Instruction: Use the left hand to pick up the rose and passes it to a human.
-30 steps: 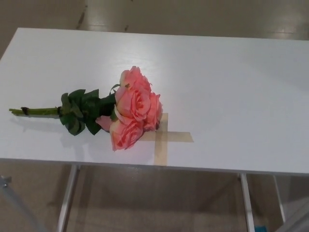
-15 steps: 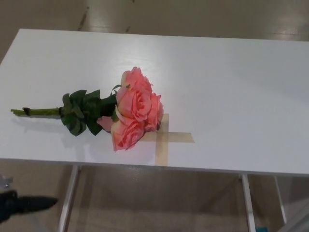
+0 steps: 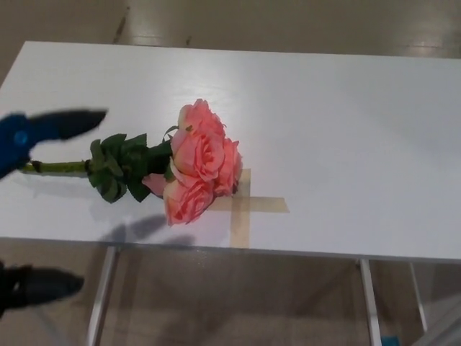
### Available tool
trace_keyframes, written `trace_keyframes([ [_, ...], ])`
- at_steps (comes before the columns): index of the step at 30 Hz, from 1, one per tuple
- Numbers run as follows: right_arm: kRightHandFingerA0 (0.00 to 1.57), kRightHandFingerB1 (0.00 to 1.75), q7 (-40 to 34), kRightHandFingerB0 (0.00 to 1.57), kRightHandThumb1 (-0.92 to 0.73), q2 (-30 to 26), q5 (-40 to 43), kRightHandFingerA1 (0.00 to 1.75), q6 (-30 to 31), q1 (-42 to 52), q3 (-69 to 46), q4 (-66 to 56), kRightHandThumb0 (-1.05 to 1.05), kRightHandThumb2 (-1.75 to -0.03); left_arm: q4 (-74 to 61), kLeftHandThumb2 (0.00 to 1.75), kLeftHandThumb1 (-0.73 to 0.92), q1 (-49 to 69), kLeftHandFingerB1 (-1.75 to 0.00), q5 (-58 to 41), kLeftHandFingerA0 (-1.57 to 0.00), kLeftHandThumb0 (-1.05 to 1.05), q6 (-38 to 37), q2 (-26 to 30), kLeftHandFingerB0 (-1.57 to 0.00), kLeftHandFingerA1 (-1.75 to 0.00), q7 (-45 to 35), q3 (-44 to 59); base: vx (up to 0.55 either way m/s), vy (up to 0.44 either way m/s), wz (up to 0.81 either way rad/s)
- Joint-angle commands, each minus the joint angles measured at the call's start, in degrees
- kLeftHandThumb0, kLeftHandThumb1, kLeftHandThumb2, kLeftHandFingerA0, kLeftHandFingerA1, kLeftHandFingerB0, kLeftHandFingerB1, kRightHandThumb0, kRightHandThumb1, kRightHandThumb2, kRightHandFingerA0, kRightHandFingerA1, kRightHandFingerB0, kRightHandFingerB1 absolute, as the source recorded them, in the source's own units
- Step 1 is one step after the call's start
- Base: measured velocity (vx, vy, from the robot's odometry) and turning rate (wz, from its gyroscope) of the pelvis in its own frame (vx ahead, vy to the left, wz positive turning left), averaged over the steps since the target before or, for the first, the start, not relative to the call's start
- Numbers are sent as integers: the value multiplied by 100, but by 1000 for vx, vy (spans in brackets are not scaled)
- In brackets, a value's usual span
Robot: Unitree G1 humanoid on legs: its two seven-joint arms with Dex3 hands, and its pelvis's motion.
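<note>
Left hand (image 3: 32,209) spread wide at the table's (image 3: 346,130) left edge, holding nothing.

One blurred finger (image 3: 68,122) lies above the stem end, another (image 3: 43,285) shows below the near edge; neither touches the rose (image 3: 155,162). The rose lies flat near the near-left corner, long axis running left to right, stem toward the left edge, pink blooms toward the middle, over a tape cross (image 3: 248,205).

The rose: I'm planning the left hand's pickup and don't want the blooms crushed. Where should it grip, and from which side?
Grip the bare green stem, coming from the robot's left. The rose lies flat with its stem end pointing that way, clear of leaves and blooms, probably closest to the left hand.
</note>
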Motion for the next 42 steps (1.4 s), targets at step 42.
trace_keyframes([
  [42, 66, 38, 263, 52, -71, -57, -46, 42, -20, -3, 51, 26, -36, -62, 6149, 73, 35, -4974, -28, 4633, -4, -52, 2454, -434, -4, -16, 1454, -4464, 0, 0, 0],
])
